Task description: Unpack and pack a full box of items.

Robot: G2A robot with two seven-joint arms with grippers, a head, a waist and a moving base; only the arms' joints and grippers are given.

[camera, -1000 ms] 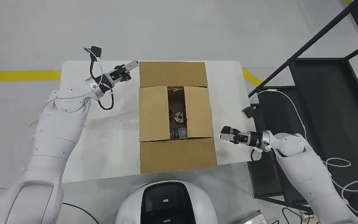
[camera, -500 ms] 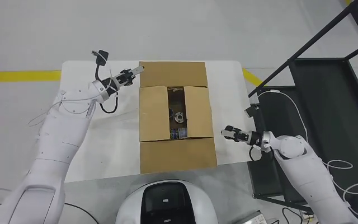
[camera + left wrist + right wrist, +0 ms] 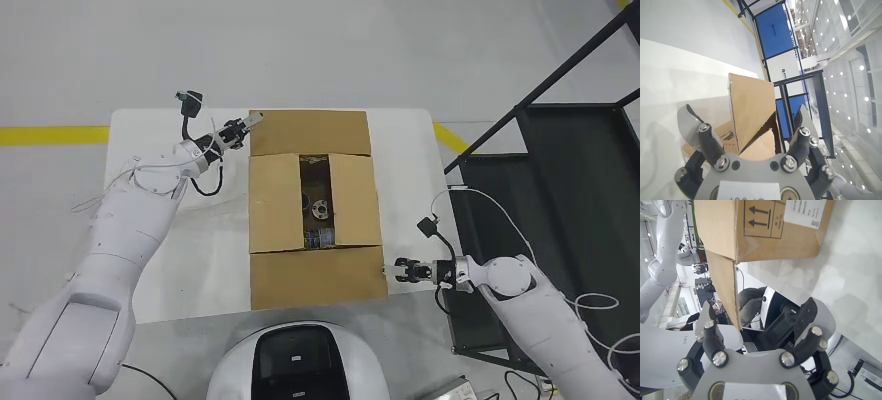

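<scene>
Left claw [image 3: 251, 120] and right claw [image 3: 392, 270], both open and empty, have closed in on the box's [image 3: 275, 200] outspread flaps, likely to grip them.

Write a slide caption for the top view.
Left gripper and right gripper, both open, at opposite corners of the cardboard box.

Arms [image 3: 125, 225] are clad in smooth white shells, rounded at the joints. A thin black cable [image 3: 187, 98] is looped at each wrist. Torso [image 3: 235, 375] is a white dome; a black panel [image 3: 297, 362] is set in its top. L gripper [image 3: 744, 106] is built on a grey metal plate w/ black links, held by silver screws [image 3: 721, 162]. Fingers [image 3: 684, 121] are light grey, lined w/ black pads [image 3: 797, 119]. A white label [image 3: 761, 189] is stuck on the plate. R gripper [image 3: 758, 302] is made alike. A small grey mark [image 3: 685, 340] is printed on a white shell.
</scene>
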